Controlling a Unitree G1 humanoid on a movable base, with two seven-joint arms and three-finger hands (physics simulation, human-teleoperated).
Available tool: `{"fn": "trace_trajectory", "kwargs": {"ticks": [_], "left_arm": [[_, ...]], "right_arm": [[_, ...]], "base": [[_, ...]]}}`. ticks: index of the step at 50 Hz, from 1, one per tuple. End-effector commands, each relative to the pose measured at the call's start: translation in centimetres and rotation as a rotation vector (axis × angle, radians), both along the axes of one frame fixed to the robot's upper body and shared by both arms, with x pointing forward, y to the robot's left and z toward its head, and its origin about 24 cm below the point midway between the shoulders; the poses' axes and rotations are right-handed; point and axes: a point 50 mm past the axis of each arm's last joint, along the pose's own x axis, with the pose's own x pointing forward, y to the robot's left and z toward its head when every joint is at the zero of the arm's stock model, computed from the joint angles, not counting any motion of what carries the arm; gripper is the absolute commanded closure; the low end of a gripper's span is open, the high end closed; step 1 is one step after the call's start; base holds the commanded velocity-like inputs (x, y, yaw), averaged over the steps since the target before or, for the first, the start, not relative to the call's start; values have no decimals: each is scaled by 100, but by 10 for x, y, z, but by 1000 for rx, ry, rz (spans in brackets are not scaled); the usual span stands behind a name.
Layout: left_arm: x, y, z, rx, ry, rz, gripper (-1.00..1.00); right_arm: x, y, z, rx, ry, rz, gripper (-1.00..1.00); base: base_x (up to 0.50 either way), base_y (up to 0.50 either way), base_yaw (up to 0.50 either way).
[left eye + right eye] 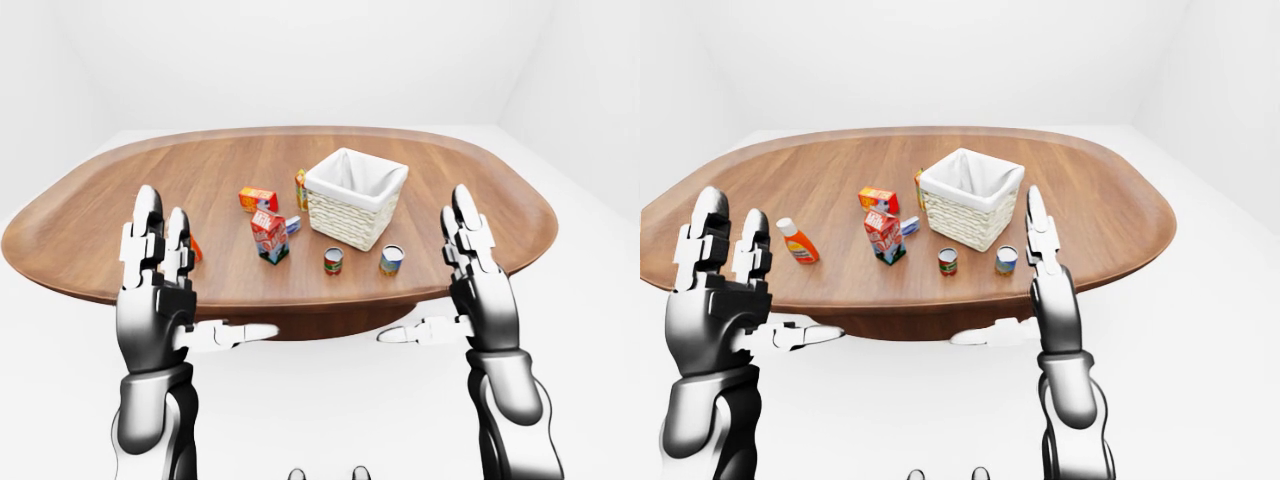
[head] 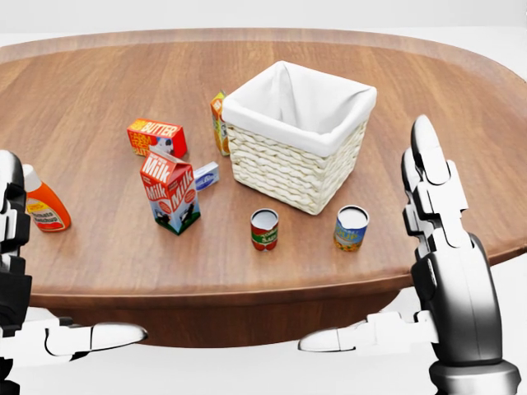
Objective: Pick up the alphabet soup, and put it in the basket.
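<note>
The alphabet soup (image 2: pixel 352 228), a small can with a blue and yellow label, stands upright on the wooden table (image 2: pixel 99 90), just below the lower right corner of the basket (image 2: pixel 296 148) in the head view. The basket is woven, lined with white cloth, and looks empty. My left hand (image 1: pixel 195 275) is open and empty, raised at the lower left, in front of the table's near edge. My right hand (image 1: pixel 425 270) is open and empty, raised at the lower right; the can lies to the left of its fingers (image 2: pixel 432 185).
A red can (image 2: pixel 264 229) stands left of the soup. A milk carton (image 2: pixel 170 191), a butter box (image 2: pixel 156 137), an orange bottle (image 2: pixel 45 206), a small blue-white packet (image 2: pixel 206 175) and an orange carton (image 2: pixel 219 123) beside the basket lie on the table's left half.
</note>
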Motion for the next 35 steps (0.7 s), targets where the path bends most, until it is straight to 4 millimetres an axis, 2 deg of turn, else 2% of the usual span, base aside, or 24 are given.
{"fn": "trace_trajectory", "kwargs": {"ticks": [1, 23, 35], "left_arm": [[-2, -2, 0, -1, 1, -10, -100], [-4, -3, -1, 3, 7, -14, -100], [-8, -4, 4, 0, -20, -22, -100]], "right_arm": [[-2, -1, 2, -1, -7, -2, -100], [-1, 1, -2, -8, 8, 4, -100], [0, 1, -4, -23, 21, 4, -100]], "base": [[0, -50, 0], [0, -50, 0], [0, -2, 0]]}}
